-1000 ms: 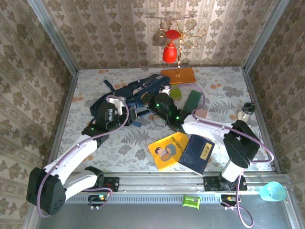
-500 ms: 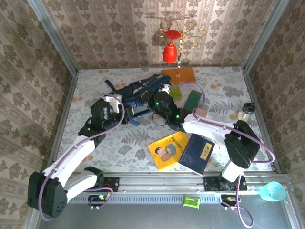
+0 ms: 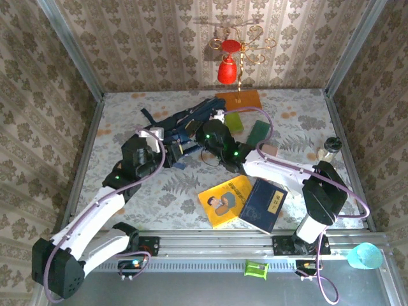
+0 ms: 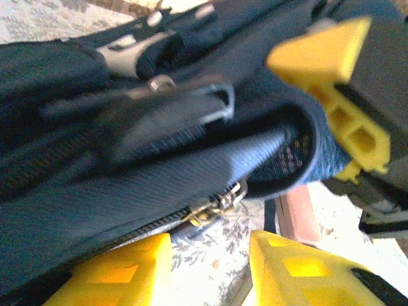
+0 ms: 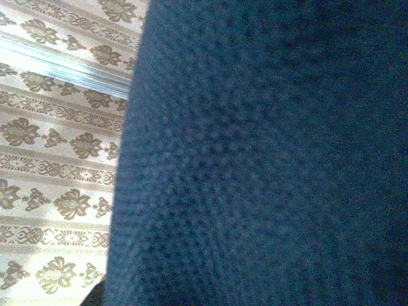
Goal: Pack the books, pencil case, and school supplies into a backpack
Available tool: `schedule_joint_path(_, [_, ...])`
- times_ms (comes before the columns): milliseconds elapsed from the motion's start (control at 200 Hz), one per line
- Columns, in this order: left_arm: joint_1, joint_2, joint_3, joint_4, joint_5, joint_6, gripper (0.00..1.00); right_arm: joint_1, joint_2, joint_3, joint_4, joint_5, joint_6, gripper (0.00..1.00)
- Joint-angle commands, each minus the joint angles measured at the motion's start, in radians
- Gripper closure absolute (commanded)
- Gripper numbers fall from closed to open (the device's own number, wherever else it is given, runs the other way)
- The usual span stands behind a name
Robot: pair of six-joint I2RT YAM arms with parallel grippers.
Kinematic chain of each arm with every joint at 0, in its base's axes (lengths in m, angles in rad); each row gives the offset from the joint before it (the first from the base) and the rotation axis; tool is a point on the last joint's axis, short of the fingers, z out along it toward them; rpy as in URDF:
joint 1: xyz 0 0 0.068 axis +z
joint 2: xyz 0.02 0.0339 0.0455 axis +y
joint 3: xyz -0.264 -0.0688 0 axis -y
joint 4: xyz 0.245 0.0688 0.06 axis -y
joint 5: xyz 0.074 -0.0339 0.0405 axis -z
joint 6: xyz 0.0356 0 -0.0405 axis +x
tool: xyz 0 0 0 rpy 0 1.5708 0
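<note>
At the far middle of the table (image 3: pixel 159 191), the backpack (image 3: pixel 175 121) has been tugged slightly farther back by the right gripper (image 3: pixel 197 129), pinched tight on its fabric edge. The left gripper (image 4: pixel 210 261) has come back low by the zip pull (image 4: pixel 215 205), fingers apart, holding nothing. Both arms reach far, elbows bent. The books (image 3: pixel 224 201) lie near, unpacked.

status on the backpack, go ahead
Left gripper open, fingers by metal zip pull. Right gripper shut on lip of large navy fabric backpack. Zip partly closed. Flat yellow book, navy book unpacked.
</note>
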Motion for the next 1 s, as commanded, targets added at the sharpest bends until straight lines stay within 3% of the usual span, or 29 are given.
schedule_joint_path(0, [-0.026,-0.018,0.029,-0.059,-0.082,-0.015,0.61,0.022,-0.011,0.077,0.080,0.028,-0.013,0.95])
schedule_joint_path(285, [-0.032,-0.025,0.029,-0.055,-0.154,-0.007,0.54,0.036,0.006,0.114,0.065,0.037,-0.020,0.95])
schedule_joint_path(565, [0.042,0.013,0.080,0.018,-0.036,0.001,0.50,0.039,0.013,0.119,0.060,0.046,-0.027,0.95])
schedule_joint_path(995, [0.042,0.038,0.094,0.057,0.036,0.015,0.67,0.039,0.022,0.127,0.055,0.054,-0.036,0.96])
